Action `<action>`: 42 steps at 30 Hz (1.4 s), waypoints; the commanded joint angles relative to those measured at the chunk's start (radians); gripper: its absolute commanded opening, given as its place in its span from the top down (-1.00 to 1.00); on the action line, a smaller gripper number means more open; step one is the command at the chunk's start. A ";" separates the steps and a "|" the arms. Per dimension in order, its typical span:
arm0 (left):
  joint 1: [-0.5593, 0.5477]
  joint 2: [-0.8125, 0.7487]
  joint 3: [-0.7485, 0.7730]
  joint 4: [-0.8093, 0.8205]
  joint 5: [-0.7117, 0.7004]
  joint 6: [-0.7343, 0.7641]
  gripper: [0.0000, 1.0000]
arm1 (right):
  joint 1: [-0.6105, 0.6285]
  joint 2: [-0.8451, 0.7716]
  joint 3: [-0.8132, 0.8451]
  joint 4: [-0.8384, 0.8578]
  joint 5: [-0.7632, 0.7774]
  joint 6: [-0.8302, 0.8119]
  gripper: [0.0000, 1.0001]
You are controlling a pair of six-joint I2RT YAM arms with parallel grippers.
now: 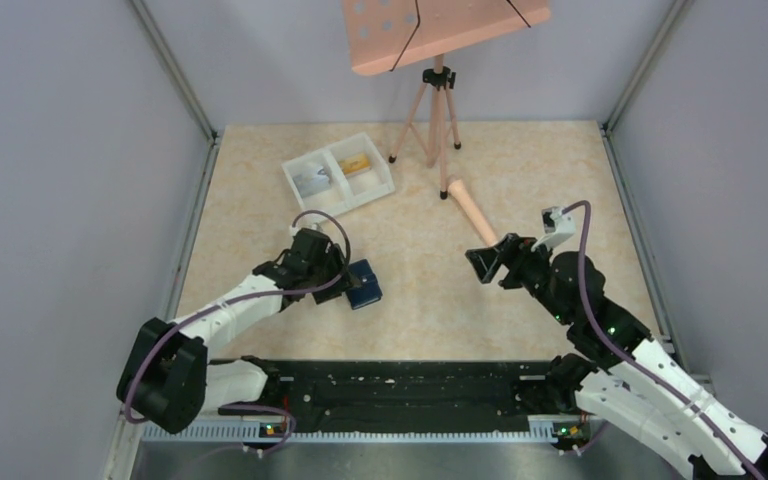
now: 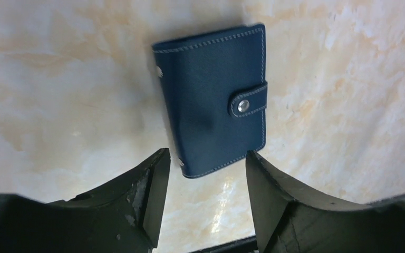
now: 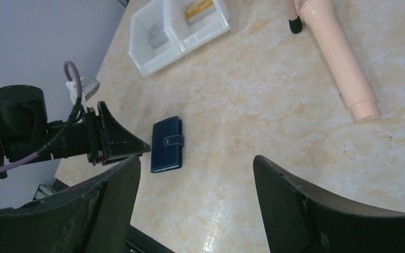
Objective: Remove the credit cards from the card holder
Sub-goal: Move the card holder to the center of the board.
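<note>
Pale beige marbled table [image 1: 420,300], enclosed by plain grey walls [image 1: 60,150] with metal corner posts [image 1: 175,70].

Far left: white plastic tray with two compartments [image 1: 340,173], set askew to the table edges.

Far centre: slim peach-legged tripod with black feet [image 1: 438,110], carrying a tilted peach-coloured board [image 1: 440,30] crossed by thin black lines, with pale round spots at its left end.

A smooth peach-pink cylinder [image 1: 472,212] lies flat, diagonal, its far end just beside one tripod foot.

Near edge: long black rail [image 1: 400,395].
</note>
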 commanded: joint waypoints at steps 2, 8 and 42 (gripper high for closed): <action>0.050 -0.046 0.041 -0.044 -0.159 0.019 -0.21 | 0.005 0.063 0.015 0.022 -0.065 0.035 -0.52; 0.121 0.037 0.037 0.046 -0.068 0.025 -0.15 | 0.006 0.138 0.002 0.072 -0.139 0.056 -0.42; -0.053 0.141 -0.100 0.362 0.186 -0.157 0.18 | 0.081 0.796 0.104 0.213 -0.141 0.084 0.34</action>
